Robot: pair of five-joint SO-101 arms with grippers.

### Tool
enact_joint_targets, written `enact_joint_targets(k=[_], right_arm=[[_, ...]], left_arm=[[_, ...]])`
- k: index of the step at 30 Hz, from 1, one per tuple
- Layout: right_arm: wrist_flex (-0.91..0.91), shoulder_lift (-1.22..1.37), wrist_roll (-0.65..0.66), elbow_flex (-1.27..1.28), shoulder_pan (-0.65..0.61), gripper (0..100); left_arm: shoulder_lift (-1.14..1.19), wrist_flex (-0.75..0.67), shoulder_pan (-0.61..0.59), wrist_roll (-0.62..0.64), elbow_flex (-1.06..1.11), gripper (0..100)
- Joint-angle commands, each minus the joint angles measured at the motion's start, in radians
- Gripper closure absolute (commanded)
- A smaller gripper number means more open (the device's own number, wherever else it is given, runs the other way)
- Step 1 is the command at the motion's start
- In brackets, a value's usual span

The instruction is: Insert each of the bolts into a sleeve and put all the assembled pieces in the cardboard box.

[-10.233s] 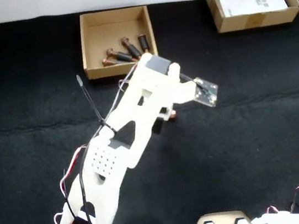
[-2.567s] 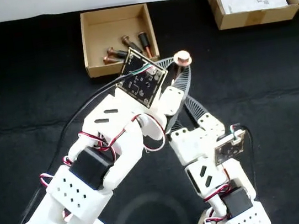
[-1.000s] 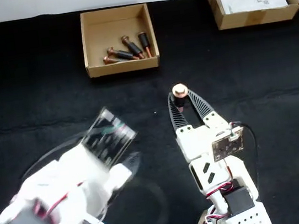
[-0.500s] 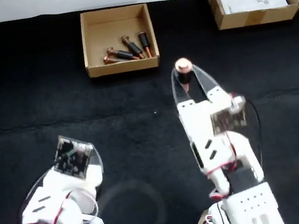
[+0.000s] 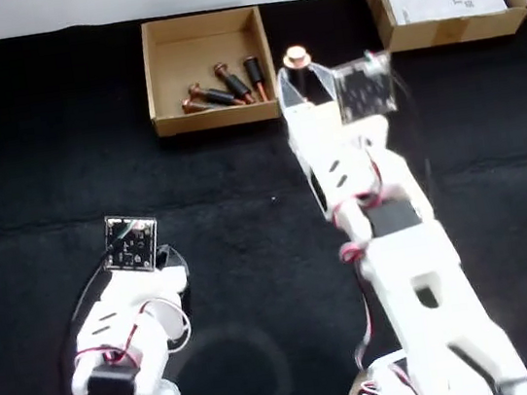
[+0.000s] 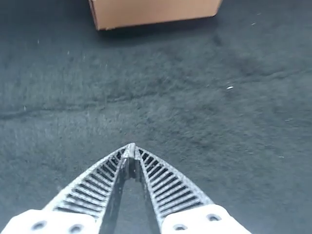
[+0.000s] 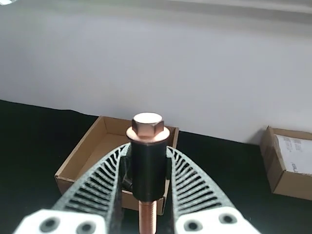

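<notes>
Right claw (image 7: 147,150) clamps black sleeve (image 7: 147,171) with hex-headed copper bolt (image 7: 147,127) through it.

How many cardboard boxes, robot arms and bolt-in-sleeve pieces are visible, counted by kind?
Cardboard boxes: 2
Robot arms: 2
Bolt-in-sleeve pieces: 5 (seemingly 4 in one box, 1 in the right gripper)
Total: 9

Assembled pieces (image 5: 224,85) inside cardboard box (image 5: 171,61); sleeved bolt (image 5: 297,57) just right of box.
</notes>
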Motion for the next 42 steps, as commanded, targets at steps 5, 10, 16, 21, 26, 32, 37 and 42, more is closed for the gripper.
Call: enact_joint_targets(k=[5, 10, 16, 21, 26, 32, 37, 42], right_arm=[[-0.022, 0.305, -0.031, -0.286, 0.004, 99.1], [-0.022, 0.529, -0.029, -0.475, -0.015, 99.1], [-0.022, 0.774, 0.097, -0.699, -0.038, 99.1], [-0.022, 0.963, 0.276, -0.831, -0.104, 99.1], [-0.027, 1.102, 0.404, -0.949, -0.170, 99.1], [-0.028, 1.242, 0.632, -1.082, -0.188, 99.1], [-0.028, 1.349, 0.783, -1.207, -0.176, 99.1], [-0.028, 1.445, 0.953, -1.299, -0.171, 99.1]], left_arm=[[-0.007, -0.167, -0.094, 0.006, 0.102, 99], [-0.005, -0.115, -0.128, 0.006, 0.102, 99], [-0.005, -0.009, -0.189, 0.005, 0.102, 99], [-0.005, -0.011, -0.262, 0.005, 0.102, 99], [-0.005, -0.011, -0.266, 0.005, 0.102, 99], [-0.005, -0.011, -0.266, 0.005, 0.104, 99], [-0.005, -0.012, -0.266, 0.005, 0.104, 99], [-0.005, -0.012, -0.266, 0.005, 0.104, 99]])
